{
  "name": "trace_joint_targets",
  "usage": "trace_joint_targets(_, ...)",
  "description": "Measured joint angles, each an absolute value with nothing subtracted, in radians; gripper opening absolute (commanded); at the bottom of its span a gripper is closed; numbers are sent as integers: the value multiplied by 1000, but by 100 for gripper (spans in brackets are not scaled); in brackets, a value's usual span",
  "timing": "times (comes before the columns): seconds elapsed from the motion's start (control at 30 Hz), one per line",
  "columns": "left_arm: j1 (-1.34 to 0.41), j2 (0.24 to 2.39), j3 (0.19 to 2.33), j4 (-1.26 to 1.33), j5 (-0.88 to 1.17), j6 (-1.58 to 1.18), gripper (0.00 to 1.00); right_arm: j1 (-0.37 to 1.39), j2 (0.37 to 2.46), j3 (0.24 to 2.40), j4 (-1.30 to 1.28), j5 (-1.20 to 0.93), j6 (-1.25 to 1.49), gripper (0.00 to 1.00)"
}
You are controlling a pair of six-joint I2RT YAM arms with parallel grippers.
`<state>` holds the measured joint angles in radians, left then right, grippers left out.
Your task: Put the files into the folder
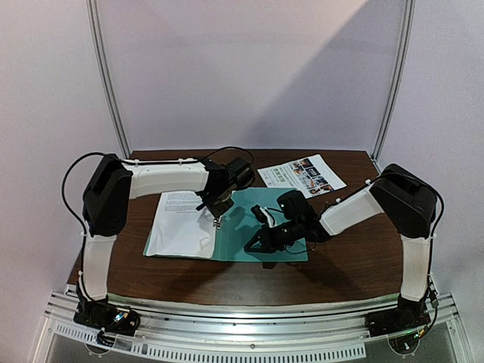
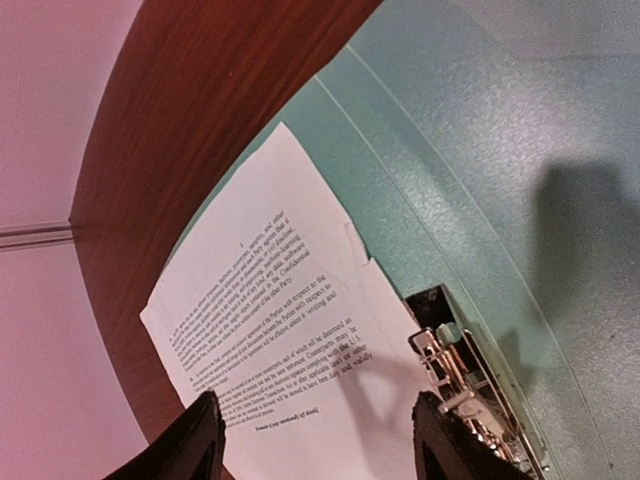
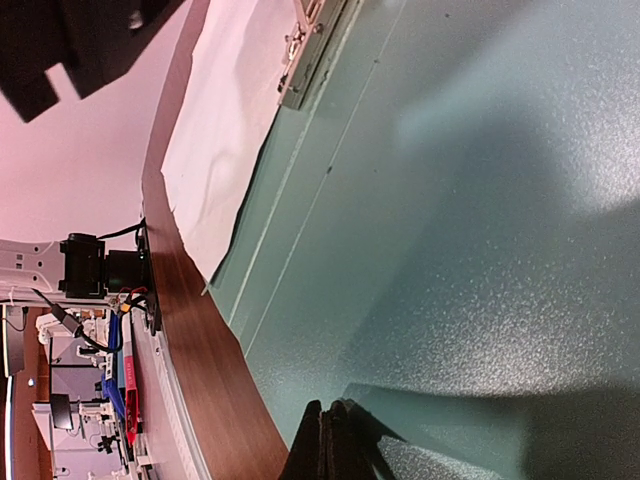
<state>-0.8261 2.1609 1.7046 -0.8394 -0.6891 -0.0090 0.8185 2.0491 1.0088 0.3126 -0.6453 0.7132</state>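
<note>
Spanning the workspace, a brown wooden table (image 1: pixel 348 257) carries all the items listed.

Folder (image 1: pixel 236 240): teal-green card, lying open and flat at the table's centre. Its right half is bare; its left half is covered.

Plain sheet (image 1: pixel 178 223): white with small black text (image 2: pixel 265 310), lying on the folder's left half. Its left part reaches about to the folder's left edge, and its inner edge lies just beside the spine.

Photo sheet (image 1: pixel 301 175): white with colour pictures, flat on the table at the far right, apart from the folder.

Left gripper (image 2: pixel 318 440): above the spine and the plain sheet's inner edge, fingers spread wide, holding nothing.

Right gripper (image 3: pixel 325 445): low over the folder's bare right half near its front edge, fingers pressed together. Whether anything is pinched between them cannot be told.

Clip (image 2: pixel 455 380): small, metal, fixed along the spine, touching the plain sheet's edge.
</note>
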Motion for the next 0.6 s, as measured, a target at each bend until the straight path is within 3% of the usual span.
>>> trace_joint_targets(0.33, -816, 2014, 1694, -837, -556, -10, 64, 820, 2049, 1023, 295, -645, 713, 0)
trace_joint_targets(0.6, -800, 1837, 1558, -740, -420, 36, 56, 826, 2049, 1060, 226, -637, 701, 0)
